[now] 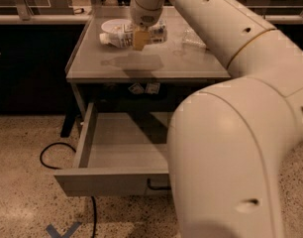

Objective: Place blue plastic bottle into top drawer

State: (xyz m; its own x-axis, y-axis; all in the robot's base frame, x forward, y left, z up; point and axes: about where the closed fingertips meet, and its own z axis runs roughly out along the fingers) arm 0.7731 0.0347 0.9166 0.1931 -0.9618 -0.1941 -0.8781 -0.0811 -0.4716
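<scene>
The blue plastic bottle (121, 35), whitish with a white cap pointing left and a printed label, hangs on its side in the air above the cabinet top (107, 66). Its shadow lies on the top below it. My gripper (139, 37) comes down from above and is shut on the bottle's middle. The top drawer (109, 182) is pulled open below the cabinet top. Its grey inside (124, 145) holds nothing that I can see. Its small handle (156, 185) shows at the front, partly behind my arm.
A white bowl (112, 24) sits at the back of the cabinet top behind the bottle. A small clear bottle (192, 37) lies at the right. My large arm (230, 148) covers the drawer's right side. A black cable (55, 152) runs on the speckled floor at left.
</scene>
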